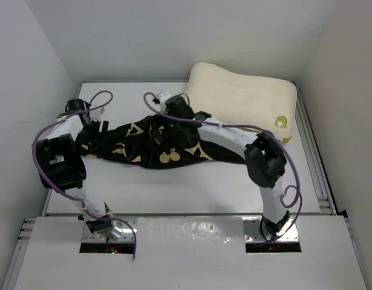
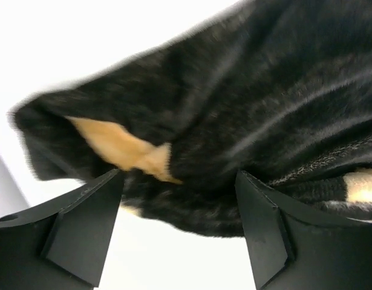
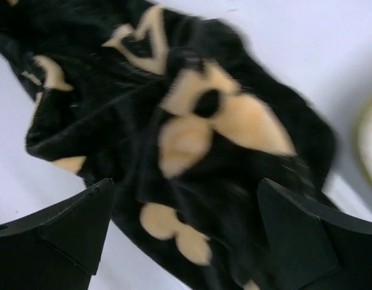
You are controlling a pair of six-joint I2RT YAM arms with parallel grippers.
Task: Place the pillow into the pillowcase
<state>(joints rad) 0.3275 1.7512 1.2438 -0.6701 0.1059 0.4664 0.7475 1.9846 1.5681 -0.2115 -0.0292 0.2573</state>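
Sitting plain overhead only, pillow [image 1: 240,99] behind pillowcase [image 1: 167,145]

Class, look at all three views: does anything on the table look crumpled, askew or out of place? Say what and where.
The pillowcase lies bunched into a crumpled strip across the middle of the table, not spread flat. The pillow sits outside it at the far right, slightly skewed.

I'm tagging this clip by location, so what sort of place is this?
Probably a robotics lab cell: a white table boxed in by bare white walls, left arm and right arm bolted at its near edge.
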